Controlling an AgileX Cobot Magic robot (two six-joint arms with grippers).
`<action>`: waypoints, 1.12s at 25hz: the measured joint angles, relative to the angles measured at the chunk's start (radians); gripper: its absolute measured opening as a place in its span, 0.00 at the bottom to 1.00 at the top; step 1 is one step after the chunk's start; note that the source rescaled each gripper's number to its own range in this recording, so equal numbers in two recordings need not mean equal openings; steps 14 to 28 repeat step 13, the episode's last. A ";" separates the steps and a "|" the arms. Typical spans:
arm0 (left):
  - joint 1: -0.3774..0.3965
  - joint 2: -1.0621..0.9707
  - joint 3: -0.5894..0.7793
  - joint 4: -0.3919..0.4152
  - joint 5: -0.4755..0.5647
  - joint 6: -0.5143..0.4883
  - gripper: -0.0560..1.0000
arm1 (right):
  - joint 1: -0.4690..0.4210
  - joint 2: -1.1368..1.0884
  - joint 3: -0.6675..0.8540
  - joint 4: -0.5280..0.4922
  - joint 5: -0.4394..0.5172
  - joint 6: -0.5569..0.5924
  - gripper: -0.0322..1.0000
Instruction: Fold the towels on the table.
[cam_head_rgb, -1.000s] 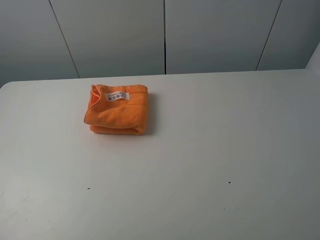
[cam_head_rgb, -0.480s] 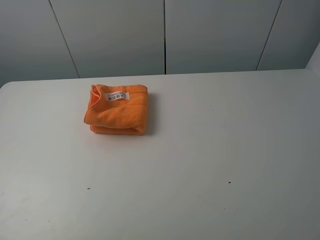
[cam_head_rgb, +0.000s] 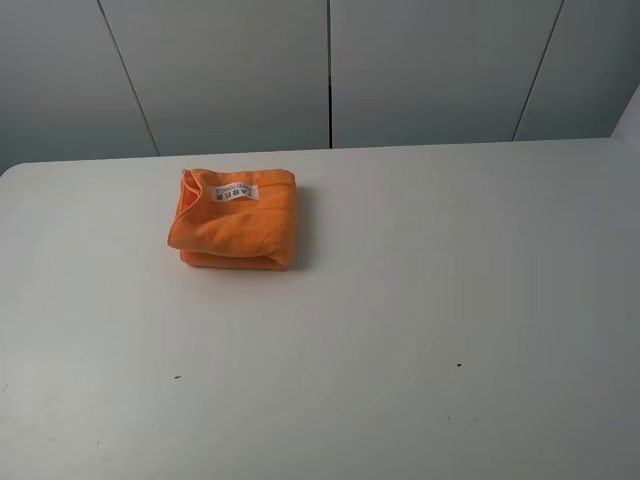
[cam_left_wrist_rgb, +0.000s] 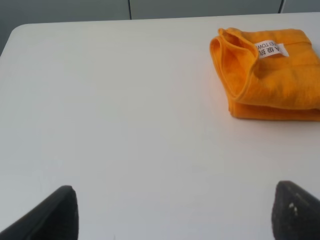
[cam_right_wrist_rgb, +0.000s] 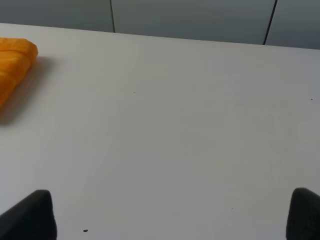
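The orange towel (cam_head_rgb: 234, 218) lies folded into a small thick rectangle on the white table (cam_head_rgb: 400, 300), at the far left, with its white label facing up. It also shows in the left wrist view (cam_left_wrist_rgb: 270, 75) and, at the picture's edge, in the right wrist view (cam_right_wrist_rgb: 12, 62). My left gripper (cam_left_wrist_rgb: 172, 215) is open and empty, high over bare table short of the towel. My right gripper (cam_right_wrist_rgb: 170, 215) is open and empty over bare table, well apart from the towel. Neither arm shows in the exterior high view.
A grey panelled wall (cam_head_rgb: 330, 70) stands behind the table's far edge. A few tiny dark specks (cam_head_rgb: 459, 364) mark the tabletop near the front.
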 joint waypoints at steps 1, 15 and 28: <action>0.000 0.000 0.000 0.000 0.000 0.000 0.99 | 0.000 0.000 0.000 0.000 0.000 0.000 1.00; 0.000 0.000 0.000 0.000 0.000 0.000 0.99 | 0.000 0.000 0.000 0.000 0.000 0.000 1.00; 0.000 0.000 0.000 0.000 0.000 0.000 0.99 | 0.000 0.000 0.000 0.000 0.000 0.000 1.00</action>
